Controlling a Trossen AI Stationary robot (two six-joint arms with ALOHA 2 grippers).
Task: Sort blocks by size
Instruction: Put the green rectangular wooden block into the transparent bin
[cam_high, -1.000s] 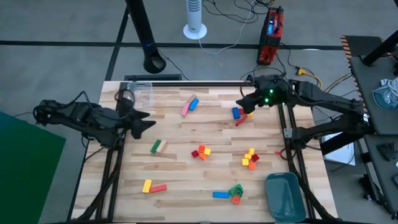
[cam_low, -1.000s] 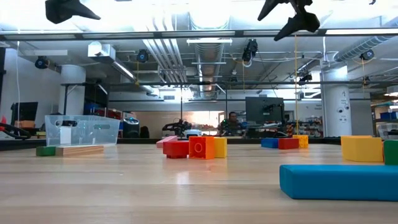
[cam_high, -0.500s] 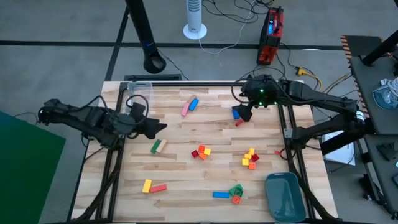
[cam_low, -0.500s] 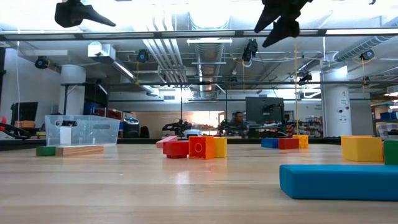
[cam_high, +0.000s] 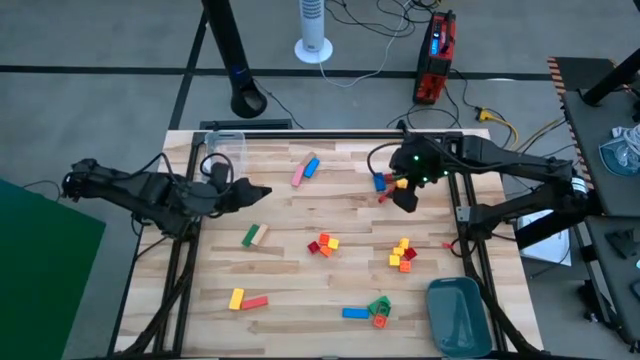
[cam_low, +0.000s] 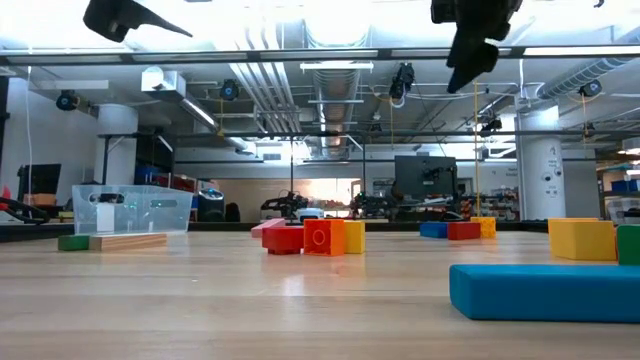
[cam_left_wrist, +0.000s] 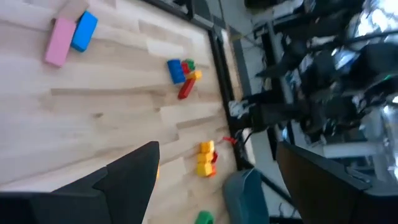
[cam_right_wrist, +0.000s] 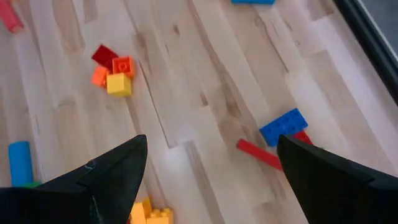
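Both grippers spread, empty, above table: right gripper over far-right blocks, left gripper mid-left. Approach step, likely; you need descent onto one block next.

Two arms – one clear box – one tray.

Clear box, grey-blue tray

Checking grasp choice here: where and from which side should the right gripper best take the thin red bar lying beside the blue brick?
Probably mid-length across its narrow width, coming straight down. The red bar lies flat; its far end touches the blue brick, the near half is free. The right gripper hangs open above it.
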